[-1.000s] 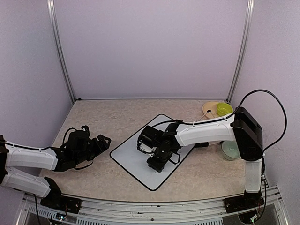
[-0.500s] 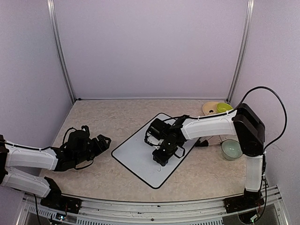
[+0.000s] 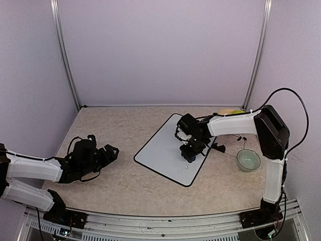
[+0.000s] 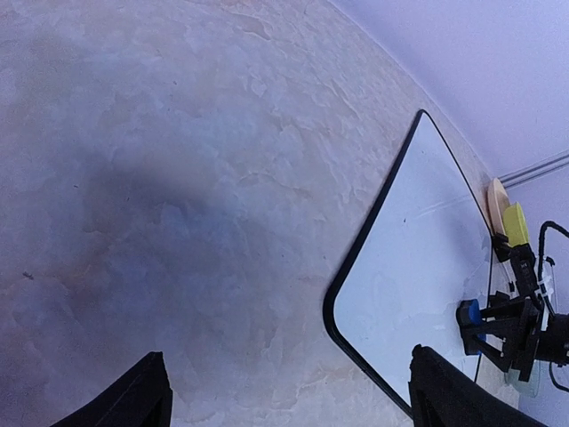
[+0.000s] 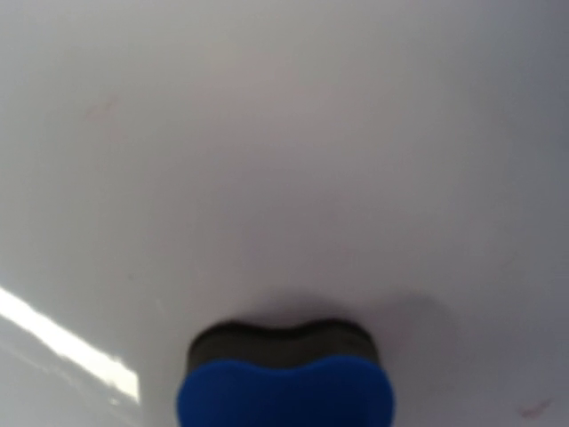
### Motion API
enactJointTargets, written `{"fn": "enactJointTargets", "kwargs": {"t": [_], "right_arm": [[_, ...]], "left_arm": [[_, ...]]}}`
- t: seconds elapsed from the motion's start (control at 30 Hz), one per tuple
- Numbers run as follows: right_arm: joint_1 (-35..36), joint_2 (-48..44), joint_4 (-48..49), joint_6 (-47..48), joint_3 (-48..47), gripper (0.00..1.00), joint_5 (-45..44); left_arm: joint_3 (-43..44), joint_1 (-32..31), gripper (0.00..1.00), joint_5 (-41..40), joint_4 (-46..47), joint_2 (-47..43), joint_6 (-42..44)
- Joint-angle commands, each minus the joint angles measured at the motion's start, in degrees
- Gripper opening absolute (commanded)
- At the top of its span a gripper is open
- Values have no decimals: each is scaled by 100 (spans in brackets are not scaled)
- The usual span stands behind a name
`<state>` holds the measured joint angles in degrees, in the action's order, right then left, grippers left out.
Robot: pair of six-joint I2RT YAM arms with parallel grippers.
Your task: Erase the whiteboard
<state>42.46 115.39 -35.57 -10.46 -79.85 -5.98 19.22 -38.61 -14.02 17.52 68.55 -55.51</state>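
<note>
From above, the whiteboard (image 3: 163, 150) lies flat and skewed on the table (image 3: 115, 191). The right gripper (image 3: 192, 152) bears down on its right part. The left gripper (image 3: 108, 152) rests well apart to the left, and a green bowl (image 3: 248, 160) sits near the board's right side.

In the left wrist view, the left gripper's 2 fingers (image 4: 147, 396) are spread wide with nothing between them. A blue eraser (image 4: 468, 313) shows at the right gripper's tip.

In the right wrist view, that eraser is grasped and pressed to the glossy surface, and 1 faint reddish trace (image 5: 533, 407) remains. Nothing pins the board, so a hard stroke would likely drag it toward the bowl, and a tilted eraser could skip the trace.
</note>
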Motion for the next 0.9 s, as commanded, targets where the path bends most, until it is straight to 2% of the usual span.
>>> {"fn": "enactJointTargets", "kwargs": {"t": [0.0, 0.23, 0.63, 0.8, 0.87], "right_arm": [[-106, -116, -353, 120, 136, 35, -308], [79, 8, -308, 116, 163, 34, -90], [1400, 27, -425, -97, 151, 34, 373], [1601, 29, -416, -185, 22, 34, 432], [1540, 73, -481, -206, 20, 35, 168]], "left_arm": [[151, 10, 90, -48, 26, 74, 49], [178, 17, 90, -17, 69, 158, 53], [142, 29, 90, 14, 124, 176, 25], [143, 20, 90, 30, 142, 181, 0], [137, 9, 90, 31, 131, 169, -8]]}}
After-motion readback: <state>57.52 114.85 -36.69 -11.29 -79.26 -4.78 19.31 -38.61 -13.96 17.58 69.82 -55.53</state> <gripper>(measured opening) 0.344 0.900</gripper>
